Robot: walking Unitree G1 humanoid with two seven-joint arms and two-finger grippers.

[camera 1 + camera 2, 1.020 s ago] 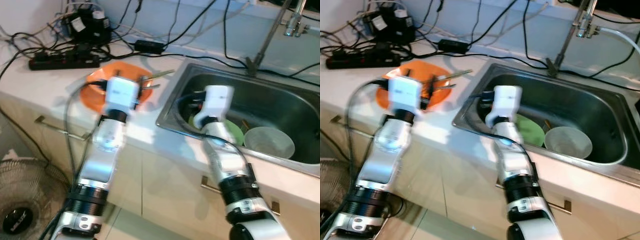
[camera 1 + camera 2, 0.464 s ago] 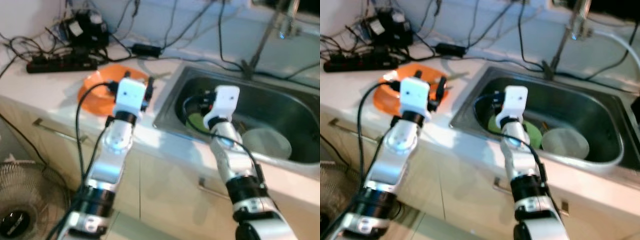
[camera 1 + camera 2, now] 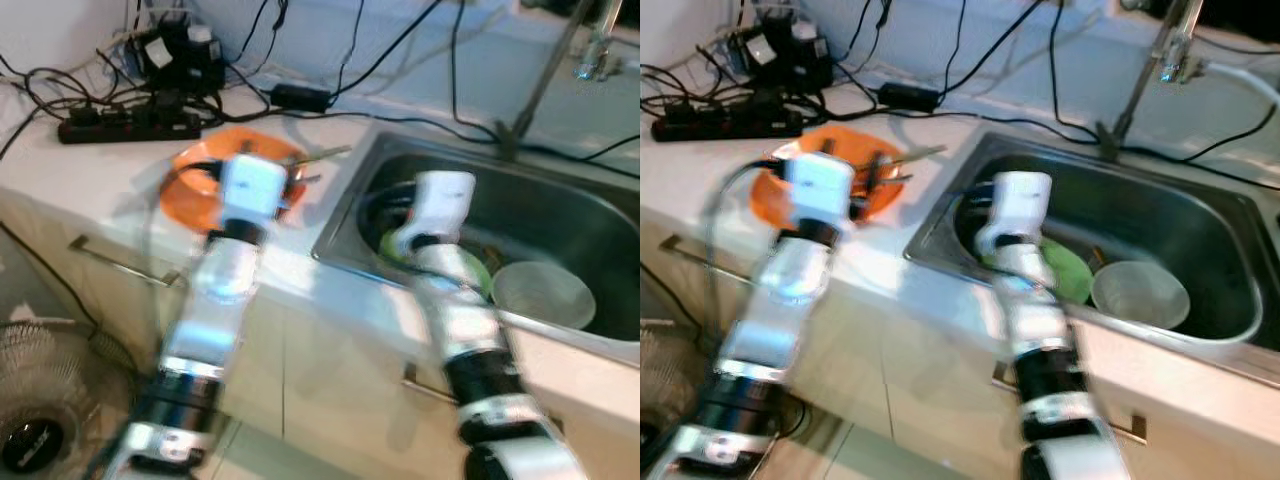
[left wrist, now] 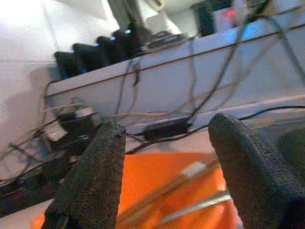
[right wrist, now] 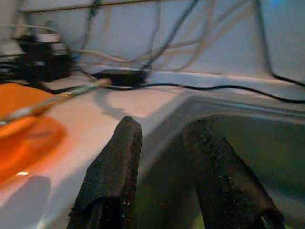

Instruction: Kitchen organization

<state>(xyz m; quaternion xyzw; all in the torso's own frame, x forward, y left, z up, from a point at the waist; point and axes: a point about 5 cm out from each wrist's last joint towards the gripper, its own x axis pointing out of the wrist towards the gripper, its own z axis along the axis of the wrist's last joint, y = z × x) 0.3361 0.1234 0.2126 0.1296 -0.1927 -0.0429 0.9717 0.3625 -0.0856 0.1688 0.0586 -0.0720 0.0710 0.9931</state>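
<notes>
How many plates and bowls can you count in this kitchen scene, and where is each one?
3. An orange plate lies on the counter left of the sink. A green plate and a pale bowl sit inside the sink. The right arm may hide more.

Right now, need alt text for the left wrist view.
The left gripper, fingers open, hangs above an orange plate bearing metal utensils. Behind it, a black power adapter and tangled cables lie along the white counter's back wall.
</notes>
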